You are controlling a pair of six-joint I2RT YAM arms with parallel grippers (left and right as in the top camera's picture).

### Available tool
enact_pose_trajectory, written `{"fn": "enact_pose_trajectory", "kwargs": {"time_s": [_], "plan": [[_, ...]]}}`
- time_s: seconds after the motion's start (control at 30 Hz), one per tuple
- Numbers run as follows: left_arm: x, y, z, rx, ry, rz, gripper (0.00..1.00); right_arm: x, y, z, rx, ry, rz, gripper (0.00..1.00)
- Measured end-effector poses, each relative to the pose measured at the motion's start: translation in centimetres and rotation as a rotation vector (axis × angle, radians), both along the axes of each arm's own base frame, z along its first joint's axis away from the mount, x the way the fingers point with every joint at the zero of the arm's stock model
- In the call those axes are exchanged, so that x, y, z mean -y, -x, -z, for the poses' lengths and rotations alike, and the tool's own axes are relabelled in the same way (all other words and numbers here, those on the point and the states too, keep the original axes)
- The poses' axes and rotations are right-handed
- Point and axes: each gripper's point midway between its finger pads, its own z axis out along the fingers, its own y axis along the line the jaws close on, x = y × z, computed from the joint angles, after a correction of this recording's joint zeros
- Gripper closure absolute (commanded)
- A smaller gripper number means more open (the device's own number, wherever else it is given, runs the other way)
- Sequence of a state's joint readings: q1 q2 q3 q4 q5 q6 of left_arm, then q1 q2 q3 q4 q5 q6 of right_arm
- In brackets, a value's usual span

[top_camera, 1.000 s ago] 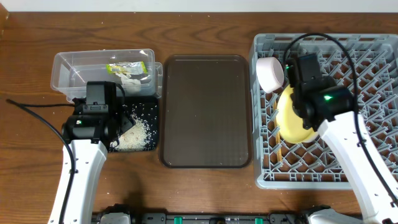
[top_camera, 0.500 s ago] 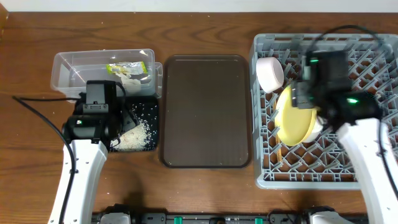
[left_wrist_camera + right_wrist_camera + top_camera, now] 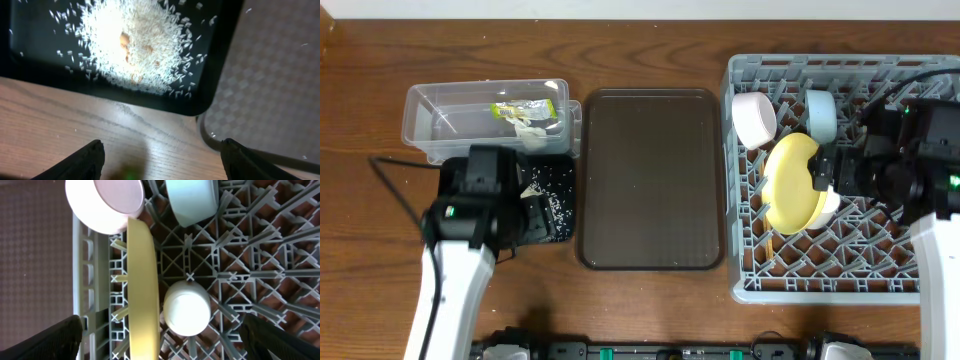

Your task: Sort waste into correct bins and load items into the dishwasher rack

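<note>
My right gripper [image 3: 844,180] [image 3: 161,330] hangs open and empty over the grey dishwasher rack [image 3: 910,95] [image 3: 235,275]. Below it are the small pale cup [image 3: 831,201] [image 3: 186,307] and the yellow plate [image 3: 788,185] [image 3: 144,285], which stands on edge. The white bowl [image 3: 755,118] [image 3: 105,202] and light-blue bowl [image 3: 820,112] [image 3: 192,200] lean at the rack's far left. Chopsticks [image 3: 121,314] poke out beside the plate. My left gripper [image 3: 525,222] [image 3: 162,157] is open over bare wood, at the front edge of the black tray [image 3: 558,170] [image 3: 200,102] holding rice [image 3: 132,45]. The clear tub [image 3: 450,115] holds the wrapper [image 3: 525,108] and tissue [image 3: 528,127].
A large brown serving tray [image 3: 650,180] [image 3: 272,75] lies between the black tray and the rack. A black cable [image 3: 395,175] trails left of my left arm. The rack's right half shows only upright pegs.
My right gripper has opened and drawn back to the right, and the light-blue bowl now shows leaning in the rack. My left arm has shifted back, covering the rice pile from above.
</note>
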State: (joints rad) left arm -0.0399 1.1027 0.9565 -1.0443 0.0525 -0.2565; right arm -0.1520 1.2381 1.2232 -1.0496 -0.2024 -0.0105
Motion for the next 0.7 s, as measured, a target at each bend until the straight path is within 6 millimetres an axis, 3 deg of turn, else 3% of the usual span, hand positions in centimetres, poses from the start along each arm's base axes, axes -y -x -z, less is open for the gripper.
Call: {"fn": "enact_pose_trajectory", "kwargs": {"time_s": [0.3,0.43,0.7], "plan": [[-0.1,2.9,-4.2,0.380,0.015,0.003,0.23,-0.1,3.7,-1.1,0.251,0.058,0.023,0.01],[-0.1,3.7,-5.2,0.462,0.018,0.003,0.23,-0.2,6.1,-1.0,0.324,0.082,0.034,0.01],[-0.1,4.0,-5.9,0.501,0.019,0.003,0.23,-0.4,8.5,0.0,0.301,0.085,0.039,0.01]]}}
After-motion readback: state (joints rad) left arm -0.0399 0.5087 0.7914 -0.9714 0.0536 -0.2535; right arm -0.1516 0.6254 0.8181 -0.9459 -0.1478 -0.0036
